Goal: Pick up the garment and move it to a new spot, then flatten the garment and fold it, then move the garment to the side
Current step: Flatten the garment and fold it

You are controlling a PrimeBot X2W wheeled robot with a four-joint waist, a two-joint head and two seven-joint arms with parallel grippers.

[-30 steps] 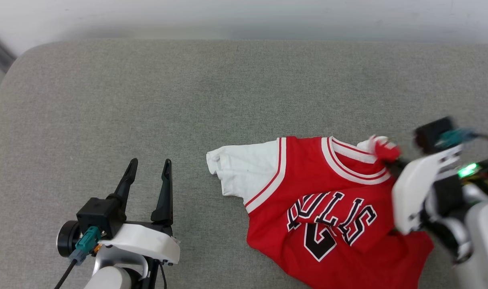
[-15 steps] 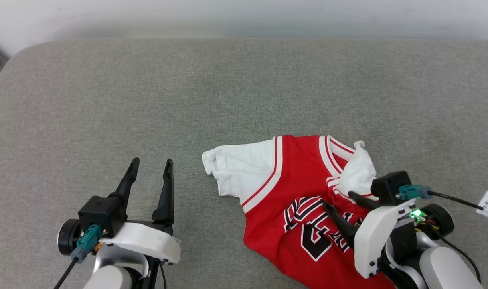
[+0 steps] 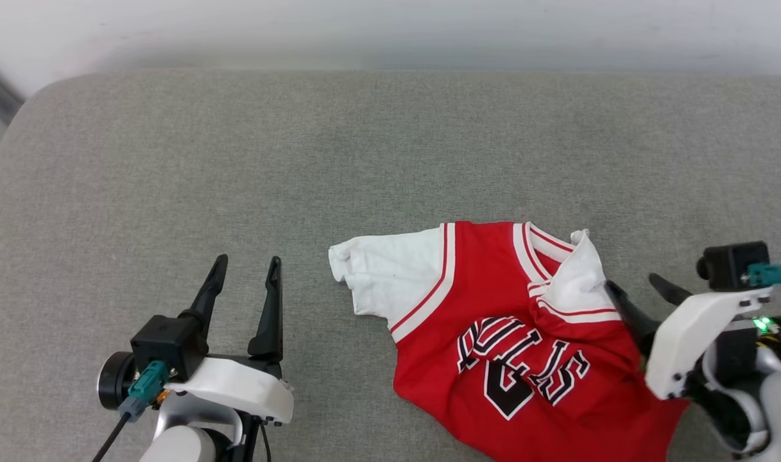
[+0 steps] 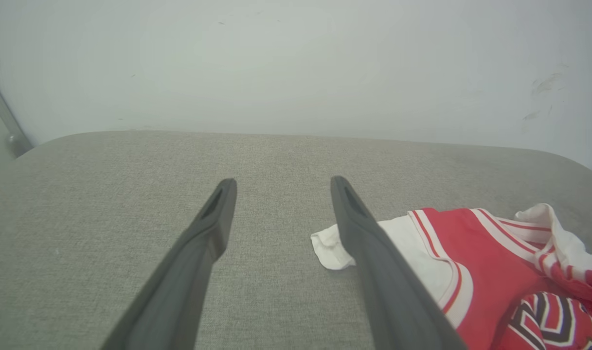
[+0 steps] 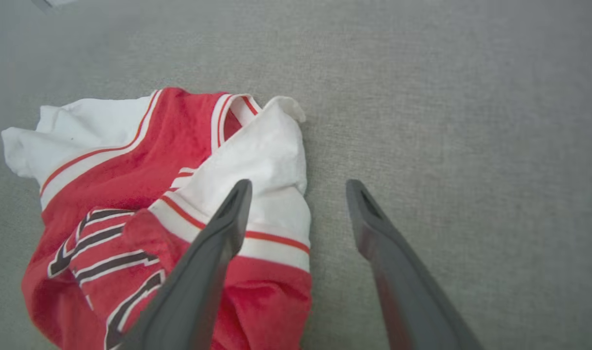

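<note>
The right gripper (image 3: 631, 281) sits at the garment's right edge, its pale forearm coming in from the lower right and its two dark fingers pointing up and to the left. The fingers are spread apart and grasp nothing. In the right wrist view the right gripper (image 5: 299, 183) has one finger over the folded white sleeve and the other over bare upholstery. Whether the first finger touches the cloth cannot be told. The left gripper (image 3: 248, 263) hovers well to the left of the jersey, fingers parted about as widely, pointing toward the back edge and empty. The left wrist view shows the left gripper (image 4: 282, 181) above plain fabric.

Half a second ago the right gripper lay across the chest print. It has since drawn back to the right, clear of the lettering. A second ago it pinched a bunch of cloth by the collar; that cloth is now released. The left arm has not moved.

The garment (image 3: 493, 282) lies rumpled on the right half of the grey upholstered surface (image 3: 364, 147), nearer its front than its back edge, with one white sleeve spread to the left and the other flopped over the collar. Behind the back edge stands a pale wall (image 3: 390, 25) — the surface's back left corner is rounded.
</note>
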